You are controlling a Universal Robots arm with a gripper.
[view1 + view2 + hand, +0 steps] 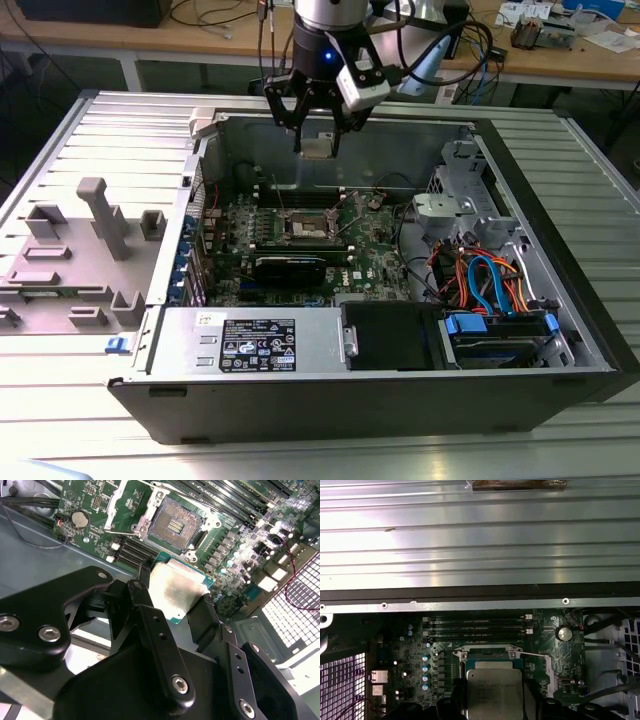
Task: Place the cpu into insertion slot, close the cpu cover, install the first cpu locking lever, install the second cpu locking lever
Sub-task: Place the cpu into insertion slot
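Fingers [141, 594] are clamped on two opposite edges of the cpu [177, 592], a small flat square chip with a silvery-grey metal lid on a green substrate. The black gripper [318, 140] hangs with it inside the open grey computer case [560, 330], which lies on the ribbed metal table [300, 462].

- Location: the cpu is in the air, clear above the insertion slot [175, 526] and not touching it. The slot is a square socket with a dark pin field and a silvery rim on the green circuit board [95, 495]. Can't tell if the chip is squarely over the slot.
- Slot state: empty, pin field exposed. The thin silvery cpu cover [120, 497] looks swung up, off the slot to one side.
- Neighbours: long black memory slots [235, 500] run just beside the slot.

Handling, my read:
- Light and rigid, so no flex to allow for.
- The metal lid is slick and the chip is thin, so an edge grip across opposite sides is the right hold, as it is now. There's little edge area, so it could tilt or slip if nudged.
- The fragile parts are the chip's underside contacts and the slot's pins. It wants to go in flat and aligned, with no pressing and no sliding across the slot.
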